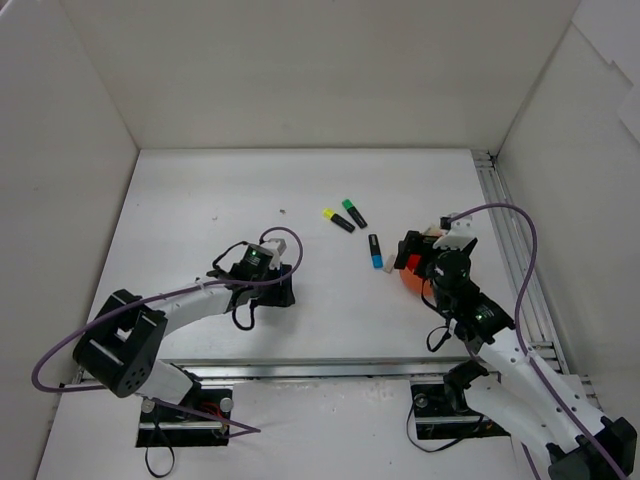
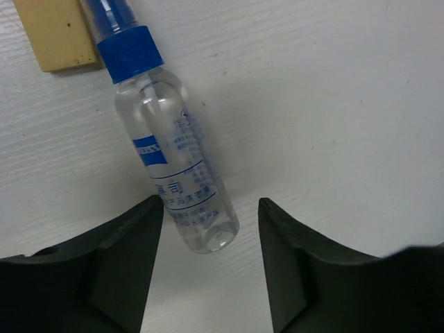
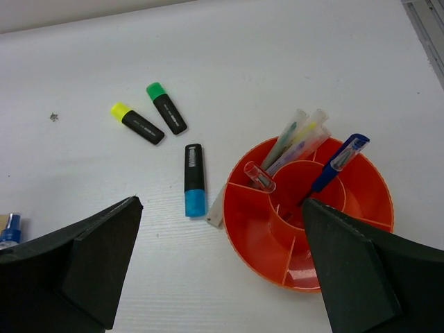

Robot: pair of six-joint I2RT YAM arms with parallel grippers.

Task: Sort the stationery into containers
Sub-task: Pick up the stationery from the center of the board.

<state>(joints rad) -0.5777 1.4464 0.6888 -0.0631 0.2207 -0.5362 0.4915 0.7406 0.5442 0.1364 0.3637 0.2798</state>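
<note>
straight ahead of the left gripper (image 2: 210, 202), flat on the tabletop (image 2: 333, 104): clear blue-capped tube (image 2: 177, 159). long axis from upper left of the left wrist frame down to lower centre, cap end far, rounded base end between the jaws. jaws part-way apart, straddling that base, left one just beside it, gap on the right; no clamp yet, by the look of it. far nearer the left arm than the right. see-through body, blue label band, fine print, blue cap; probably slick and ready to roll. pale block (image 2: 59, 35) just beside the cap at upper left, contact unclear. right gripper (image 3: 218, 208) over the orange-red pot (image 3: 368, 187), jaws wide, holding nothing.
</note>
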